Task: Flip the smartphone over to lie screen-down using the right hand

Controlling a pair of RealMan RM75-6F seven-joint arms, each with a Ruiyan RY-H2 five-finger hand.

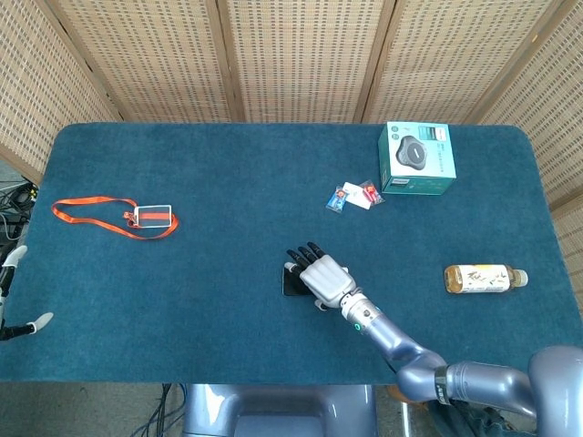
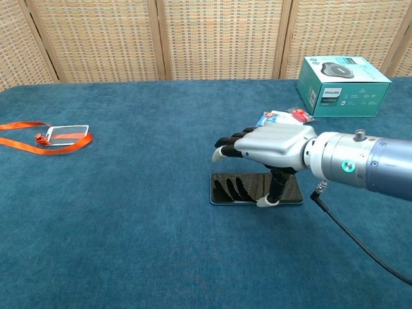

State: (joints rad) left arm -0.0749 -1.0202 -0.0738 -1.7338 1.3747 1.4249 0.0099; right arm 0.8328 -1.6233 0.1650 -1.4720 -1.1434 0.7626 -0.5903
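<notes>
Standing near the far right corner of the desk (image 1: 182,300), a teal cardboard box (image 1: 417,157) shows a printed picture of a round dark device on its lid; it is closed, so its contents cannot be seen. A plastic bottle (image 1: 485,278) with a pale label and amber drink lies on its side near the right edge, well apart from the box. Between the box and the desk's middle sit a few small crinkly packets (image 1: 355,196), red, white and blue.

Deep blue, short-piled fabric covers the desk from edge to edge, its corners rounded. Behind it stand woven rattan screens (image 1: 291,55) in wooden frames. On the left lies an orange lanyard (image 1: 109,218) looped around a clear badge holder.

At the middle front, the smartphone (image 2: 256,188) lies flat, a slim dark rectangle with its glossy screen up, mirroring the fingers above. The right hand (image 2: 273,145), with a smooth grey metallic shell and black fingers, hangs over the phone with fingers spread and extended, holding nothing; its white-tipped thumb reaches down to the phone's near edge, seemingly touching it. The left hand (image 1: 11,300) shows only at the left frame edge, white-tipped fingers apart and empty.
</notes>
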